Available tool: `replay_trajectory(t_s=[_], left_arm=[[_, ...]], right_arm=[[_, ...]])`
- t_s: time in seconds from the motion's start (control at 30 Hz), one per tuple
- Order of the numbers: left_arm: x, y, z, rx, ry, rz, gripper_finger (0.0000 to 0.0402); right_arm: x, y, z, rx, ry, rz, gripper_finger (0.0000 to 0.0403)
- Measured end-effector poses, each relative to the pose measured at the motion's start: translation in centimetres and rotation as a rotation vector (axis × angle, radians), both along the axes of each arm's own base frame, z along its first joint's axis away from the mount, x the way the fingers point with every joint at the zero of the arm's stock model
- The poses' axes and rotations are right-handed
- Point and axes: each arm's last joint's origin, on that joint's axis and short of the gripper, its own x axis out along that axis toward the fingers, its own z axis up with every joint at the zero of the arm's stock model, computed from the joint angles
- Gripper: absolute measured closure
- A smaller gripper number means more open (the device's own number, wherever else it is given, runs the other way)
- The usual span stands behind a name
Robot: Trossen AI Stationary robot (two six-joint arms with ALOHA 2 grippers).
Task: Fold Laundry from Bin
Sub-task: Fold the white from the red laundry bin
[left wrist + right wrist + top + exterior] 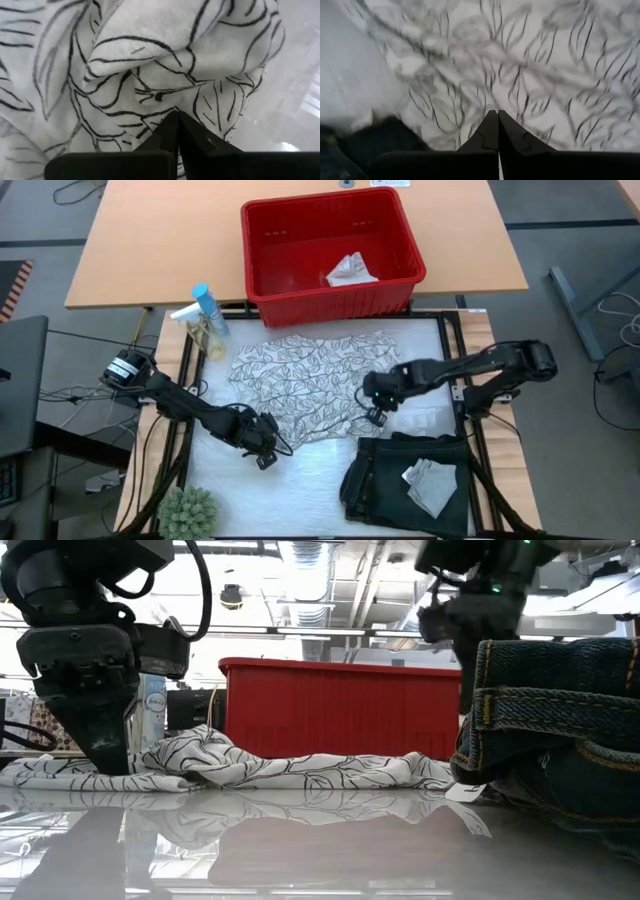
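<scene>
The white-grey leaf-patterned cloth point(305, 375) lies spread and wrinkled on the table in front of the red bin point(270, 285). A small whitish cloth point(350, 272) lies in the bin. The dark garment point(385, 480) lies folded at the near right, with a small grey cloth point(430, 485) on top. My left gripper point(264, 455) is shut at the patterned cloth's near left corner. My right gripper point(377, 416) is shut over the cloth's near right edge, beside the dark garment point(365, 145). My left gripper rests on a bunched fold of the leaf-patterned cloth point(160, 97) at its near left end, its shut fingertips point(170, 135) empty. The fingers point down from above point(110, 755). The cloth lies on the table, gathered into wrinkles around the tips. My right gripper points down at the cloth point(495, 85); it does not touch it.
A spray bottle point(205, 320) stands at the far left of the work area. A small green plant point(188, 512) stands at the near left corner. The bin stands along the far edge. Bare tabletop point(300, 490) shows between the plant and the dark garment.
</scene>
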Motion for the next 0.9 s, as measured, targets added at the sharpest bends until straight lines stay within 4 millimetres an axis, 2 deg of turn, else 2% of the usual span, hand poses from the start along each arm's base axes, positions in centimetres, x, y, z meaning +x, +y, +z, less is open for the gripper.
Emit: replay_trajectory(t_s=[0.23,0.43,0.63,0.9], left_arm=[[0.0,0.0,0.0,0.006,-0.001,-0.002,0.0402],[0.1,0.1,0.0,0.019,-0.012,-0.004,0.0402],[0.2,1.3,0.5,0.03,-0.009,-0.01,0.0401],[0.4,4.1,0.5,0.109,0.044,0.031,0.0401]], right_arm=[[-1.1,1.4,-2.6,0.032,0.022,-0.051,0.0384],[-2.0,0.9,-4.2,0.029,0.067,-0.111,0.0384],[-2.6,-0.9,-4.7,-0.008,0.107,-0.197,0.0384],[-2.9,-5.1,-4.7,-0.074,0.114,-0.298,0.0385]])
